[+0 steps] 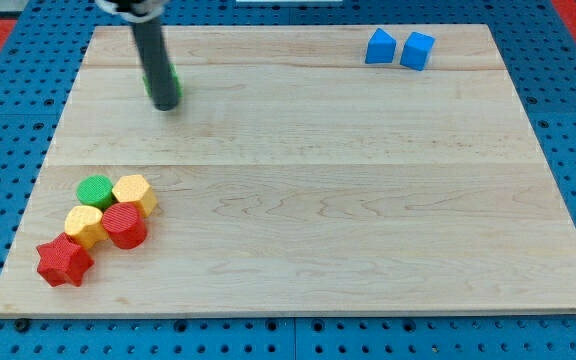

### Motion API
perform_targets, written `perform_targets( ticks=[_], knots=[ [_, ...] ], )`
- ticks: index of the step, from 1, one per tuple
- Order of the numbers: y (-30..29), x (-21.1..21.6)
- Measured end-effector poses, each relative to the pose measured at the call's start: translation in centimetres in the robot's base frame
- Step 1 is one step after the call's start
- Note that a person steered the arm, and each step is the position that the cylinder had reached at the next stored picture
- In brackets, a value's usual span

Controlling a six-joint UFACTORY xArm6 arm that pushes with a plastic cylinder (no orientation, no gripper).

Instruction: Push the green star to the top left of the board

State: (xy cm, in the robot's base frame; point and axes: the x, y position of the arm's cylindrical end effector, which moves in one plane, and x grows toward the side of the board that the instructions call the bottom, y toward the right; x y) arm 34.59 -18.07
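The green star [172,81] lies near the board's top left and is mostly hidden behind my rod; only green slivers show at the rod's sides. My tip [166,103] rests on the board at the star's lower edge, touching or just in front of it. The rod rises from the tip to the view's top left.
A wooden board [318,200] sits on a blue pegboard. Two blue blocks [380,46] [417,50] stand at the top right. At the lower left cluster a green cylinder [95,189], a yellow hexagonal block, a yellow heart, a red cylinder [124,225] and a red star [64,261].
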Motion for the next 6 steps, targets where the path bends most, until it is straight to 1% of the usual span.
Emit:
perform_targets(
  ticks=[1, 2, 3, 4, 5, 6],
  knots=[
    [4.2, -0.4],
    [5.4, -1.2],
    [0.6, -3.2],
    [0.6, -5.5],
    [0.5, -3.3],
    [-2.2, -4.2]
  ],
)
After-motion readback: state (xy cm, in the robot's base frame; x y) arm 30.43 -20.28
